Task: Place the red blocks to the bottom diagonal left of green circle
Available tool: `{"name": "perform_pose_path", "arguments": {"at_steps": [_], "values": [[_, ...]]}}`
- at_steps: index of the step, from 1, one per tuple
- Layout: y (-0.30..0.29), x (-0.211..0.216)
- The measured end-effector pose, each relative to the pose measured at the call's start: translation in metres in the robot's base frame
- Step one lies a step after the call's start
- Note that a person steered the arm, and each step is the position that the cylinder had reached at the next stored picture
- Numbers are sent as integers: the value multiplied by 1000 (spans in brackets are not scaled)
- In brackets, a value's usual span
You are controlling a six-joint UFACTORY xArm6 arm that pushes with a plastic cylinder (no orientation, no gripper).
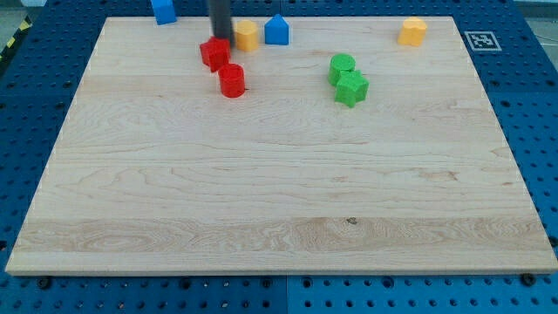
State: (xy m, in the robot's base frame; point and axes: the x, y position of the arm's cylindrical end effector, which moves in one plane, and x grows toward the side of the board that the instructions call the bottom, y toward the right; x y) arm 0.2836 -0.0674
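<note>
Two red blocks lie near the view's top left of centre: a red star-like block and a red round block just below and right of it, close together. The green circle lies right of centre near the top, with a green star-like block touching it from below. My tip comes down from the view's top and stands at the top edge of the red star-like block, between it and a yellow block.
A blue house-shaped block sits right of the yellow block. A blue block lies at the top edge. A second yellow block sits at the top right. The wooden board is edged by blue pegboard.
</note>
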Motion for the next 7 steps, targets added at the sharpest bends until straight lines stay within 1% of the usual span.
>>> {"name": "perform_pose_path", "arguments": {"at_steps": [1,2,3,4,5,6,7], "values": [[23,27],[0,12],[-29,-24],[-59,-44],[-72,-18],[-52,35],[20,58]]}}
